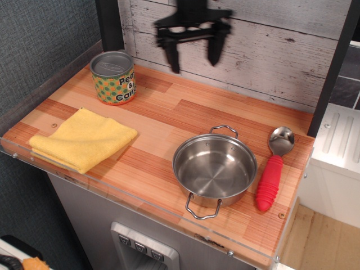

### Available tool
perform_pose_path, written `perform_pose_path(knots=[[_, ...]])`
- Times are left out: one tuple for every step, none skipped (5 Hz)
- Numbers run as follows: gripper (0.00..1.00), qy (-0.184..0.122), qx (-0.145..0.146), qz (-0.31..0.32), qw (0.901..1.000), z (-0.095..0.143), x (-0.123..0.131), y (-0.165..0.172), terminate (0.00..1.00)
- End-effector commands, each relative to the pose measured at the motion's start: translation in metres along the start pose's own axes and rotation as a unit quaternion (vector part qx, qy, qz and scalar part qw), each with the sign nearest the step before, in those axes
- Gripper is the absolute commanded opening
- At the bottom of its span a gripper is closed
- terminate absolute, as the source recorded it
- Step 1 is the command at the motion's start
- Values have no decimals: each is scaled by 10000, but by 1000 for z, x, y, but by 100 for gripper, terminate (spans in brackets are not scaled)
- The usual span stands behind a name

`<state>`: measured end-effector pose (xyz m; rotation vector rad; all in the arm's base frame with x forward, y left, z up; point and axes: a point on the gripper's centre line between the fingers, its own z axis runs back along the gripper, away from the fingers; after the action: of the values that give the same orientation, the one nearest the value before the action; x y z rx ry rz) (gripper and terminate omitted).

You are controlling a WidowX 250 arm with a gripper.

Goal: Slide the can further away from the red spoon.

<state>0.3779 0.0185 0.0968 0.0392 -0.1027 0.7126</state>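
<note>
**Can at the far left corner, gripper clear above the counter**

The can stands upright at the far left corner of the wooden counter, close to the back wall and beside the dark post on the left. We see its grey top and its orange, green-dotted label with black lettering facing us. Nothing touches it.

Our gripper hangs in front of the plank wall, to the right of the can and well apart from it. Its two dark fingers are spread wide with only air between them.

Near the can, toward the front left edge, we see a folded yellow cloth lying flat. A steel pot with two handles sits at the front right, empty. Just beside the pot, on its right, lies the red spoon, bowl toward the wall and ribbed handle toward us. The pot lies between the cloth and the spoon; the can is well apart from the spoon, across the counter's diagonal.
</note>
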Motion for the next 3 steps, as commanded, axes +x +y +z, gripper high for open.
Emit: perform_pose_path(knots=[[100, -116, -253, -1501, 9883, 25, -26, -29, 0], [100, -167, -161, -2151, 9763, 28, -46, -43, 0], [100, -180, -205, -2467, 9687, 31, -64, -51, 0]])
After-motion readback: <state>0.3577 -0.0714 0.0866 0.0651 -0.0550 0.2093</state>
